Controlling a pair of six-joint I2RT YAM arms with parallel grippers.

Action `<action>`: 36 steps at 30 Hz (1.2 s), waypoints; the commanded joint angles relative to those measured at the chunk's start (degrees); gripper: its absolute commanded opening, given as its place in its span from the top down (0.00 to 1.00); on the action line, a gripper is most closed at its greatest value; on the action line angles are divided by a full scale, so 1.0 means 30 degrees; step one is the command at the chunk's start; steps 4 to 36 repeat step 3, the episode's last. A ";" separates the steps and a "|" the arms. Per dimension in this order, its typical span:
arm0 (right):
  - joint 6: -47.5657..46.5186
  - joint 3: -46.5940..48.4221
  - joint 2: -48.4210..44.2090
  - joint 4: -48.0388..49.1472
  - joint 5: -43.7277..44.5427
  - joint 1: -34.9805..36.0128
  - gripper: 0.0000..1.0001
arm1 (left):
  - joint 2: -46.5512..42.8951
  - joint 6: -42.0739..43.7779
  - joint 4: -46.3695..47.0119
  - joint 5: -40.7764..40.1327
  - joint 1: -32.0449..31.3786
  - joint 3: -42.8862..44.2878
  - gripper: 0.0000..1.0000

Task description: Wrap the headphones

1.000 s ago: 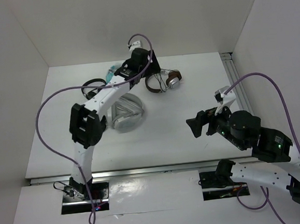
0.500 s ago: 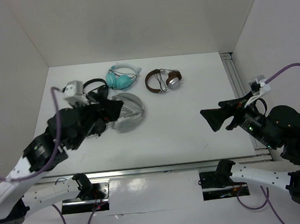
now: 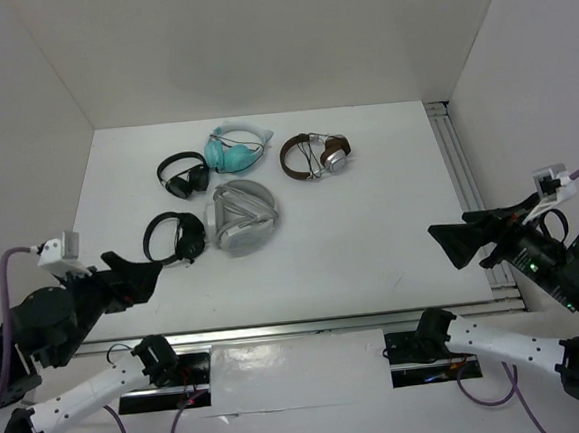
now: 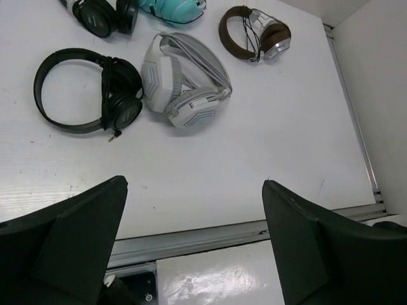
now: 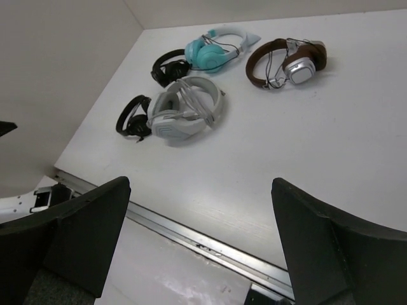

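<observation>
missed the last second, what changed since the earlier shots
Left arm pulled back from over the brown headphones to the near left corner; right arm drew back toward the right edge. Left gripper and right gripper are open and empty; nothing was taken or let go. All headphones stayed put.

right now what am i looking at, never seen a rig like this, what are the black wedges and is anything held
This is a robot: two arms bolted at the near edge of a table. One picture looks down from above. The other two come from a camera on each wrist, so the black wedges are that arm's own fingers. Five headphones lie on the table: a brown pair, a teal pair, a grey-white pair and two black pairs. The left hand and right hand are open, holding nothing.
</observation>
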 commanded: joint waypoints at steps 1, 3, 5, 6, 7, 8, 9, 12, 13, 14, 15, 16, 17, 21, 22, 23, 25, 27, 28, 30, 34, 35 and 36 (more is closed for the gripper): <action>0.0489 0.0034 0.0268 -0.1115 0.1297 -0.0093 0.01 | -0.0835 0.0212 -0.0616 0.0012 -0.0066 0.0030 0.00; 0.0489 0.0034 0.0531 -0.1117 0.1475 -0.0093 0.01 | -0.1010 0.0214 -0.0616 -0.0162 -0.0066 0.0030 0.00; 0.0489 0.0034 0.0531 -0.1117 0.1475 -0.0093 0.01 | -0.1010 0.0214 -0.0616 -0.0162 -0.0066 0.0030 0.00; 0.0489 0.0034 0.0531 -0.1117 0.1475 -0.0093 0.01 | -0.1010 0.0214 -0.0616 -0.0162 -0.0066 0.0030 0.00; 0.0489 0.0034 0.0531 -0.1117 0.1475 -0.0093 0.01 | -0.1010 0.0214 -0.0616 -0.0162 -0.0066 0.0030 0.00; 0.0489 0.0034 0.0531 -0.1117 0.1475 -0.0093 0.01 | -0.1010 0.0214 -0.0616 -0.0162 -0.0066 0.0030 0.00; 0.0489 0.0034 0.0531 -0.1117 0.1475 -0.0093 0.01 | -0.1010 0.0214 -0.0616 -0.0162 -0.0066 0.0030 0.00; 0.0489 0.0034 0.0531 -0.1117 0.1475 -0.0093 0.01 | -0.1010 0.0214 -0.0616 -0.0162 -0.0066 0.0030 0.00; 0.0489 0.0034 0.0531 -0.1117 0.1475 -0.0093 0.01 | -0.1010 0.0214 -0.0616 -0.0162 -0.0066 0.0030 0.00; 0.0489 0.0034 0.0531 -0.1117 0.1475 -0.0093 0.01 | -0.1010 0.0214 -0.0616 -0.0162 -0.0066 0.0030 0.00; 0.0489 0.0034 0.0531 -0.1117 0.1475 -0.0093 0.01 | -0.1010 0.0214 -0.0616 -0.0162 -0.0066 0.0030 0.00; 0.0489 0.0034 0.0531 -0.1117 0.1475 -0.0093 0.01 | -0.1010 0.0214 -0.0616 -0.0162 -0.0066 0.0030 0.00; 0.0489 0.0034 0.0531 -0.1117 0.1475 -0.0093 0.01 | -0.1010 0.0214 -0.0616 -0.0162 -0.0066 0.0030 0.00; 0.0489 0.0034 0.0531 -0.1117 0.1475 -0.0093 0.01 | -0.1010 0.0214 -0.0616 -0.0162 -0.0066 0.0030 0.00; 0.0489 0.0034 0.0531 -0.1117 0.1475 -0.0093 0.01 | -0.1010 0.0214 -0.0616 -0.0162 -0.0066 0.0030 0.00; 0.0489 0.0034 0.0531 -0.1117 0.1475 -0.0093 0.01 | -0.1010 0.0214 -0.0616 -0.0162 -0.0066 0.0030 0.00; 0.0489 0.0034 0.0531 -0.1117 0.1475 -0.0093 0.01 | -0.1010 0.0214 -0.0616 -0.0162 -0.0066 0.0030 0.00; 0.0489 0.0034 0.0531 -0.1117 0.1475 -0.0093 0.01 | -0.1010 0.0214 -0.0616 -0.0162 -0.0066 0.0030 0.00; 0.0489 0.0034 0.0531 -0.1117 0.1475 -0.0093 0.01 | -0.1010 0.0214 -0.0616 -0.0162 -0.0066 0.0030 0.00; 0.0489 0.0034 0.0531 -0.1117 0.1475 -0.0093 0.01 | -0.1010 0.0214 -0.0616 -0.0162 -0.0066 0.0030 0.00; 0.0489 0.0034 0.0531 -0.1117 0.1475 -0.0093 0.01 | -0.1010 0.0214 -0.0616 -0.0162 -0.0066 0.0030 0.00; 0.0489 0.0034 0.0531 -0.1117 0.1475 -0.0093 0.01 | -0.1010 0.0214 -0.0616 -0.0162 -0.0066 0.0030 0.00; 0.0489 0.0034 0.0531 -0.1117 0.1475 -0.0093 0.01 | -0.1010 0.0214 -0.0616 -0.0162 -0.0066 0.0030 0.00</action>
